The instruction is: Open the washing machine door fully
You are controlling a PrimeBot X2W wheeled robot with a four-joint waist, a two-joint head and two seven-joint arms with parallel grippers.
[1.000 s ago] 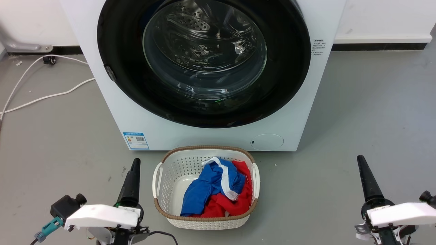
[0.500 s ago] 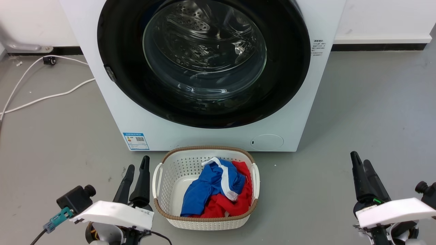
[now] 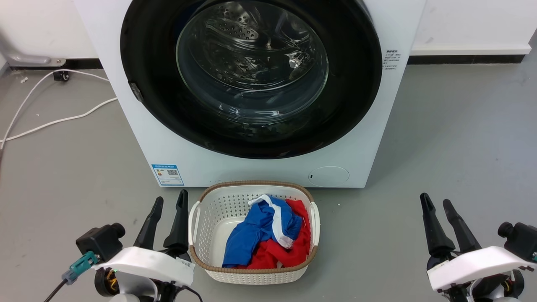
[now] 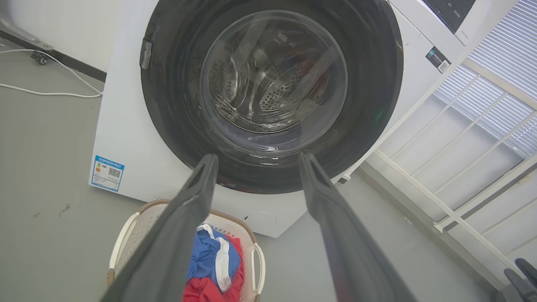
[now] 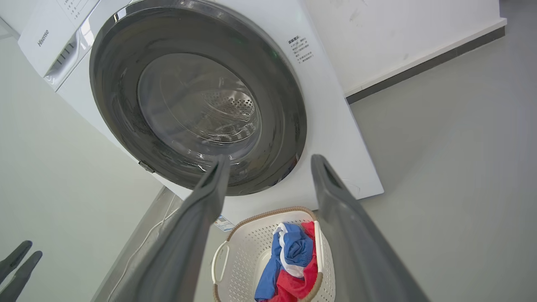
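Observation:
The washing machine (image 3: 251, 172) is a white box standing straight ahead of me. Its round glossy black washing machine door (image 3: 251, 71) lies flat against the front, and the steel drum shows through the glass. The door also appears in the left wrist view (image 4: 272, 75) and the right wrist view (image 5: 197, 100). A small grey latch (image 3: 135, 90) sits on the door's left rim. My left gripper (image 3: 170, 200) is open low at the left, beside the basket. My right gripper (image 3: 436, 202) is open low at the right. Both hold nothing and are well short of the door.
A white laundry basket (image 3: 256, 183) with blue, red and white clothes stands on the grey floor just before the machine, between my arms. White cables (image 3: 50, 121) run across the floor at the left. A small round white flap (image 3: 329, 175) sits low on the machine's front.
Both grippers have stayed open. The left one has shifted a little right toward the basket, the right one a little left. The door has not moved.

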